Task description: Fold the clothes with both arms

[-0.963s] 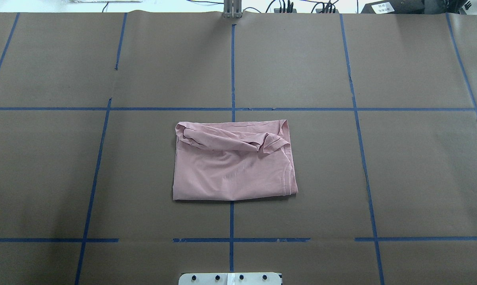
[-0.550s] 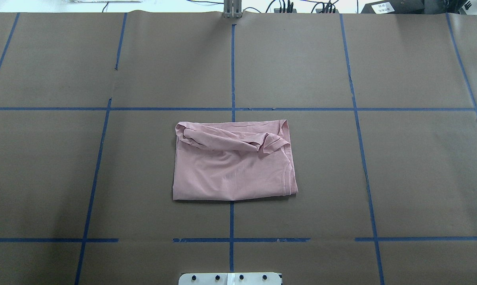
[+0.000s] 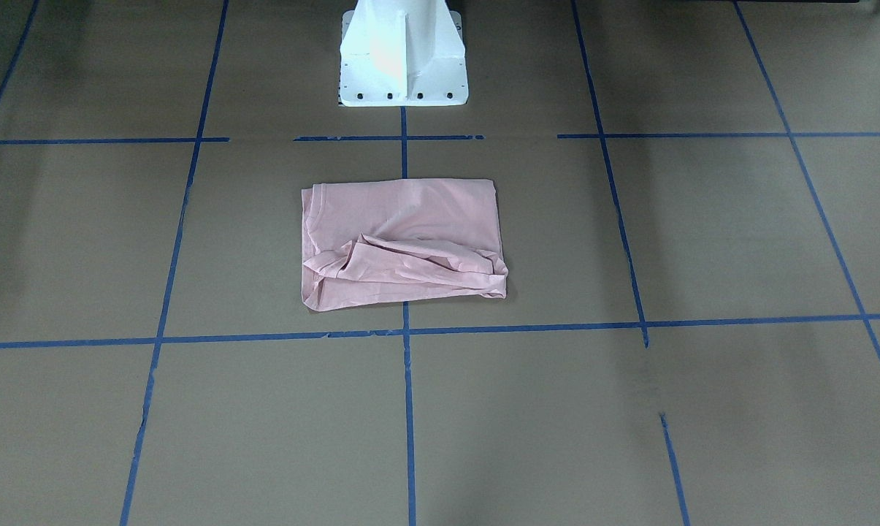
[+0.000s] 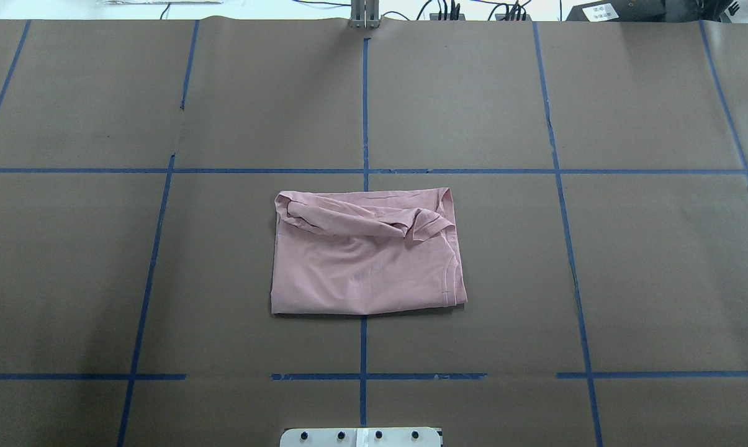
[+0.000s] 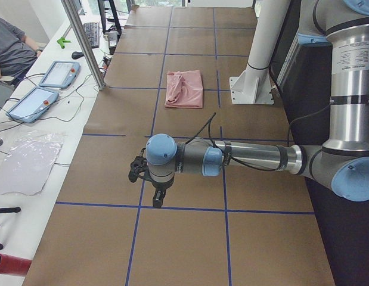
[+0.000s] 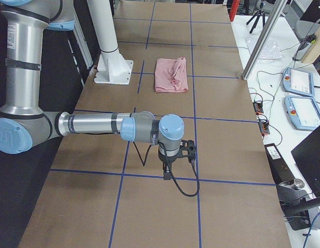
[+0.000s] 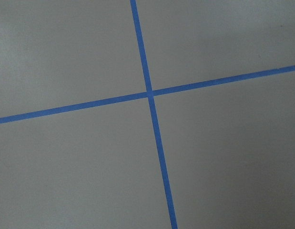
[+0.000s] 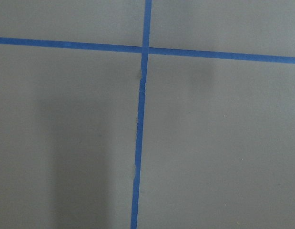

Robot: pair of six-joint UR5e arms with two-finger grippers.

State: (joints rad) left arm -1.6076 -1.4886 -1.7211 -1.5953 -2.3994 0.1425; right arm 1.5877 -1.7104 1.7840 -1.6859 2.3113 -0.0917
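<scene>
Pale pink cotton T-shirt [image 4: 367,273] lies folded into a soft, rough rectangle on the matte brown paper-covered table [image 4: 162,279] crossed by blue tape grid lines [image 4: 364,105]. It is smooth on the side toward the white metal pedestal base [image 3: 403,58] and bunched into a creased ridge at the opposite edge, with its lower layers hidden by the fold. It sits well apart from the left gripper [image 5: 158,198] and the right gripper [image 6: 166,166], between them along the table. Both are black and point down from grey metal arms, with their jaws wide open.
</scene>
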